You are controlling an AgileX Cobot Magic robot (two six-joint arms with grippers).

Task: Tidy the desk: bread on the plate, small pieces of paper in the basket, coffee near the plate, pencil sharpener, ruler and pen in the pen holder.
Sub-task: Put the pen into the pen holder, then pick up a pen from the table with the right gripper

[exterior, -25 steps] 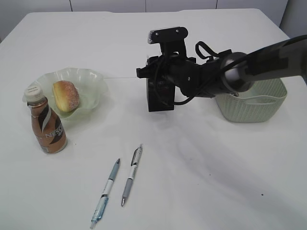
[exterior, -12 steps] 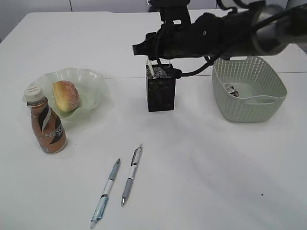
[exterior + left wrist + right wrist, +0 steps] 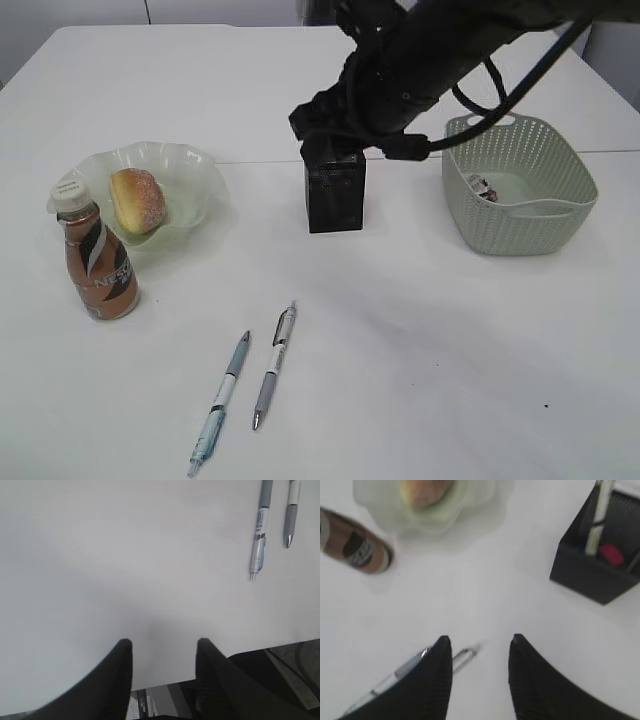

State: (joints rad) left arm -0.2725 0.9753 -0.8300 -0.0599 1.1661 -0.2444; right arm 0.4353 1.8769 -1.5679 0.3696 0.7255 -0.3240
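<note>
White tabletop is nearly tidy: bread on the plate at 9 o'clock, coffee beside it, two pens left at 6 o'clock, both grippers spread and empty.

**Little besides the job's own things**

Behind the far edge of the white counter runs a row of pale grey flat wall panels, split by thin dark upright joints. At the far right corner a darker grey upright strip shows past the counter's edge. One tiny dark speck sits on the counter near the front right, well apart from everything else. In the left wrist view, a dark grey patch with a lighter slanted band lies beyond the counter's edge; what it is I cannot tell.
</note>
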